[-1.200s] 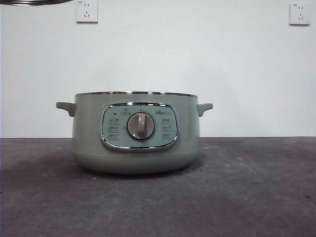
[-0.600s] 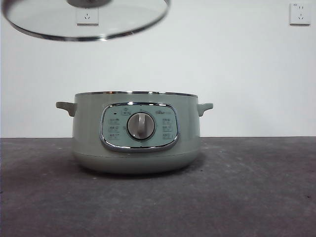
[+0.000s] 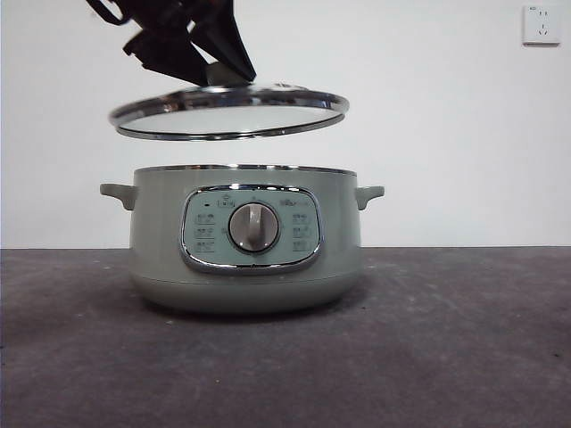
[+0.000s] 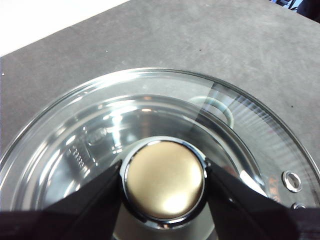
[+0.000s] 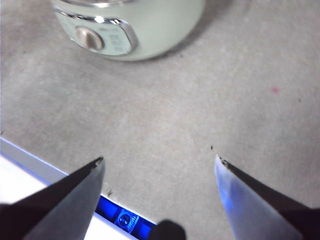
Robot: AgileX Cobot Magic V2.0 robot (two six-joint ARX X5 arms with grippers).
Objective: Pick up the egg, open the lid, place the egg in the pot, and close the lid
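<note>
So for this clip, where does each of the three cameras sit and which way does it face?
Front view: low at table height, looking level at the round sage-green cooker; the left pincer holds the domed glass lid above it.
Left wrist view: on the left arm, looking down on the lid's round knob, clamped between its black jaws.
Right wrist view: on the right arm, looking down at the grey tabletop; the right pincer is open and empty.
Shared: the cooker shows in all three views.

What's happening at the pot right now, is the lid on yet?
Not yet. The left gripper holds the lid by its knob, hanging slightly tilted just above the open pot, with a clear gap between the two rims. The right gripper waits open over the table, holding nothing. No egg shows in any view.
</note>
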